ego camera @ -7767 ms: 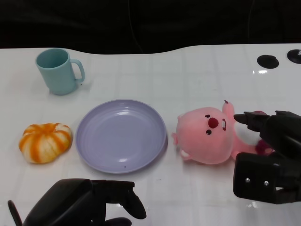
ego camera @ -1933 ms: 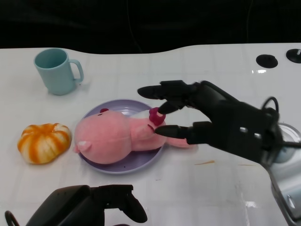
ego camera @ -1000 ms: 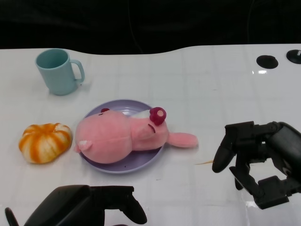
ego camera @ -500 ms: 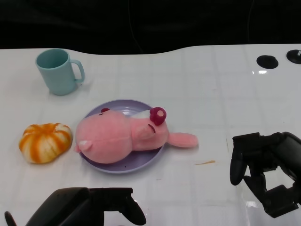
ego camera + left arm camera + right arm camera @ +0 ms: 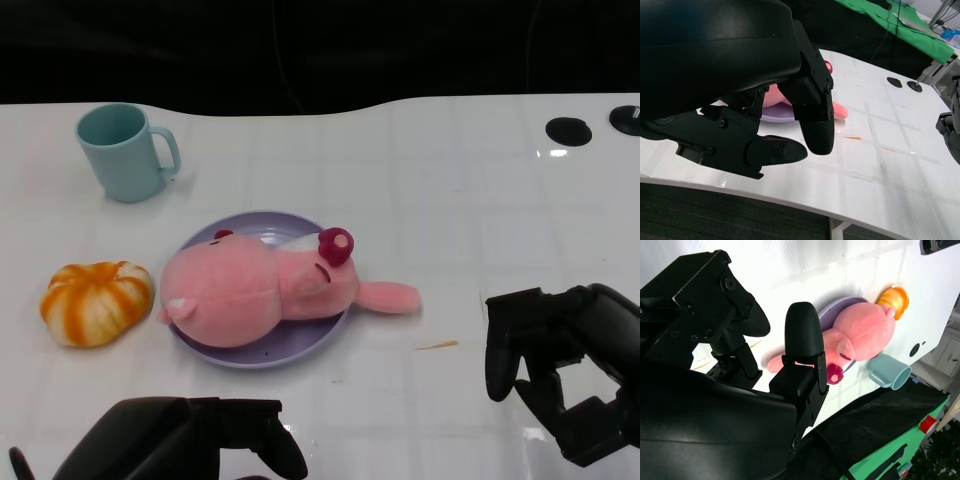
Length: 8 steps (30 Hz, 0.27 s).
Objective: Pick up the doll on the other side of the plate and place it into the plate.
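Observation:
The pink plush doll lies on its side in the lavender plate, one limb sticking out over the plate's right rim onto the table. The right wrist view shows the doll on the plate too. My right hand sits at the lower right, well clear of the doll, fingers apart and holding nothing. My left hand stays low at the front left, fingers loosely curled with nothing in them; in the left wrist view its fingers hang above the table edge.
A teal mug stands at the back left. An orange-and-white pumpkin toy lies just left of the plate. Two black round holes mark the table's far right. A small orange mark lies on the table near my right hand.
My right hand carried the doll from right of the plate into it, let go, and drew back to the lower right. In the last half second it has barely moved.

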Available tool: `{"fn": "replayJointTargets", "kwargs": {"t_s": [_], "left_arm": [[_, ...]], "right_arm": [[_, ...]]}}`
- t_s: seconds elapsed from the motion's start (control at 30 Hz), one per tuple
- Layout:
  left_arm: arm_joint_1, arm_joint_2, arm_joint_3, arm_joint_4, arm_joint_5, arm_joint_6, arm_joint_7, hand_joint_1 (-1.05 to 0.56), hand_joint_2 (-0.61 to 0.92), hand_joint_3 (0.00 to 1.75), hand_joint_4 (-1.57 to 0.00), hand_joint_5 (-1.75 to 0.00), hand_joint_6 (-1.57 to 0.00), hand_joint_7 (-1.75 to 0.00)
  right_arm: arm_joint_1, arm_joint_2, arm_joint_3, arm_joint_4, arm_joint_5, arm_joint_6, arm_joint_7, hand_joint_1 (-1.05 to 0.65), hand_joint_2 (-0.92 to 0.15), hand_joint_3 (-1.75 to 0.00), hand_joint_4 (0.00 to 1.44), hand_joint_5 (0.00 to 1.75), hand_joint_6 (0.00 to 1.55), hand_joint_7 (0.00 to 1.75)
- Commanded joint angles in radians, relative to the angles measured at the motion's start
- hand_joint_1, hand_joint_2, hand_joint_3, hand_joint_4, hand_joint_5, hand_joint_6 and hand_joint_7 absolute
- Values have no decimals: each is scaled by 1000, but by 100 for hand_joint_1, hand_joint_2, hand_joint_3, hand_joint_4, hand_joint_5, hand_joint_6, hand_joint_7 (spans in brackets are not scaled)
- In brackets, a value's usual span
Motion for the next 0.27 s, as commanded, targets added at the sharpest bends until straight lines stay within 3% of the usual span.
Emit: {"fn": "replayJointTargets", "kwargs": {"t_s": [0.03,0.27], "left_arm": [[2,11,-3,-13,7,-32,-2,-23,86,48,-65,-160,-74,-93],[4,13,7,-13,-4,-47,-1,-21,82,55,-67,-159,-75,-93]], "right_arm": [[-8,-20,2,-2,-7,-7,3,7,-27,-148,94,175,83,155],[-20,-22,10,-15,-19,18,2,6,-26,-150,95,175,83,158]]}}
